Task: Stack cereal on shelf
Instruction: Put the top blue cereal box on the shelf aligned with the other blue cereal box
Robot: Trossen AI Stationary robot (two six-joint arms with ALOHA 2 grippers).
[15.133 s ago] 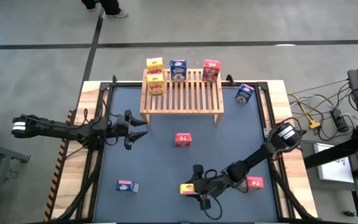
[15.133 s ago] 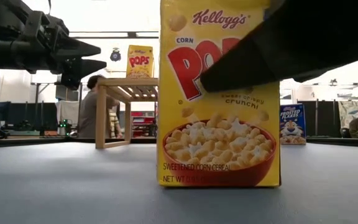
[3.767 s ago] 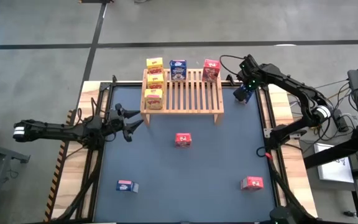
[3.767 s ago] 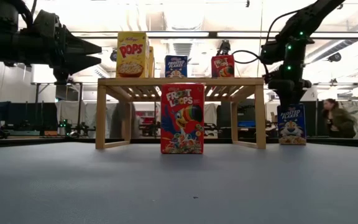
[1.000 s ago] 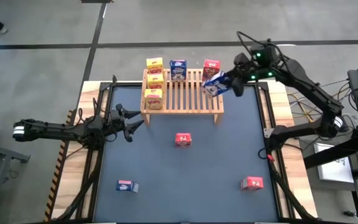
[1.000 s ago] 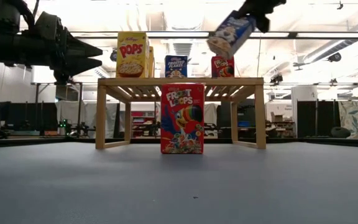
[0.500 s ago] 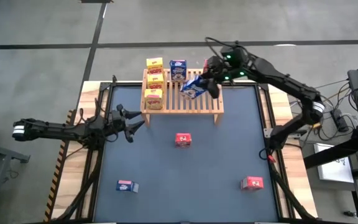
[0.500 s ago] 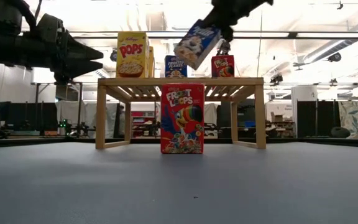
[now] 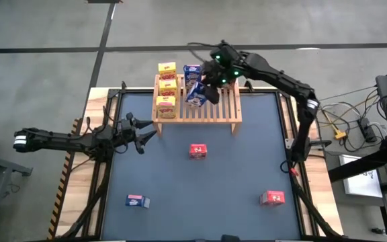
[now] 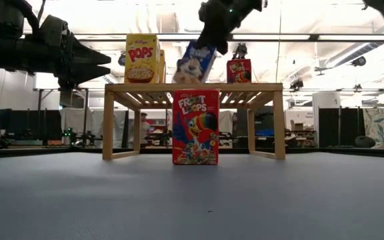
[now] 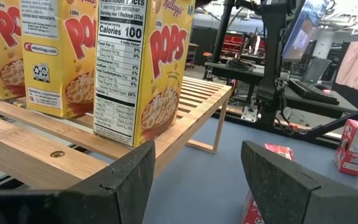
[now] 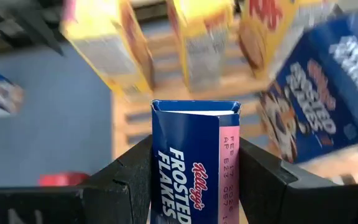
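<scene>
The right gripper (image 9: 205, 86) is clamped on a blue box (image 9: 195, 94) reading "Frosted Flakes", holding it tilted over the slatted top of the wooden shelf (image 9: 224, 107). Close around it stand three yellow boxes (image 9: 167, 88) in a row along the shelf's left end, lettered "Corn Pops", a second blue box (image 9: 191, 70) at the back edge just behind the held one, and a red box (image 10: 239, 70) at the back right. On the dark table mat (image 9: 180, 181), a red "Froot Loops" box (image 10: 195, 127) stands upright in front of the shelf; another red box (image 9: 273, 197) and a blue box (image 9: 136, 200) lie well apart nearer the front. The left gripper (image 9: 143, 135) waits at about the height of the shelf top by its left end, jaws apart and empty.
</scene>
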